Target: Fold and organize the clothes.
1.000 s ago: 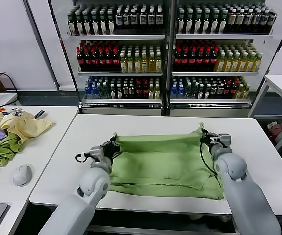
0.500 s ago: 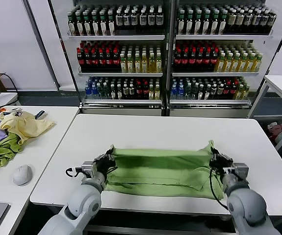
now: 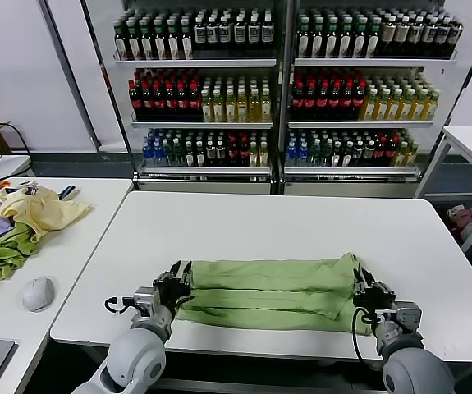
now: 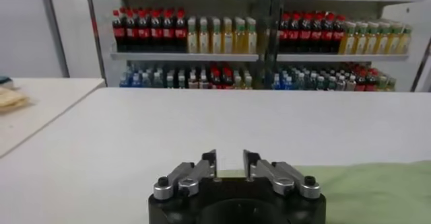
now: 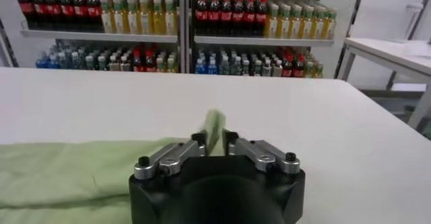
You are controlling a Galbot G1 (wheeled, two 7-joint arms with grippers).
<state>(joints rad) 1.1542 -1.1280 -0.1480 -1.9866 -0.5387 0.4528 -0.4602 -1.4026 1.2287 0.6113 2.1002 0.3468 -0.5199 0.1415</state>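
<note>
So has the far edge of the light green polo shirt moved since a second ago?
Yes. The light green polo shirt has had its far edge drawn toward the robot, away from the drinks shelves, and now lies folded near the white table front edge.

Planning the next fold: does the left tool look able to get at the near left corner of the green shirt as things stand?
Probably yes. The left tool sits open right at the left end of the folded green shirt, low over the table, with nothing between them. The right tool is at the far end, out of its way.

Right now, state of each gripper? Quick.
Left gripper: open, nothing between its fingers, at the left end of the folded polo shirt.
Right gripper: open around an upstanding fold at the shirt's right end.
</note>
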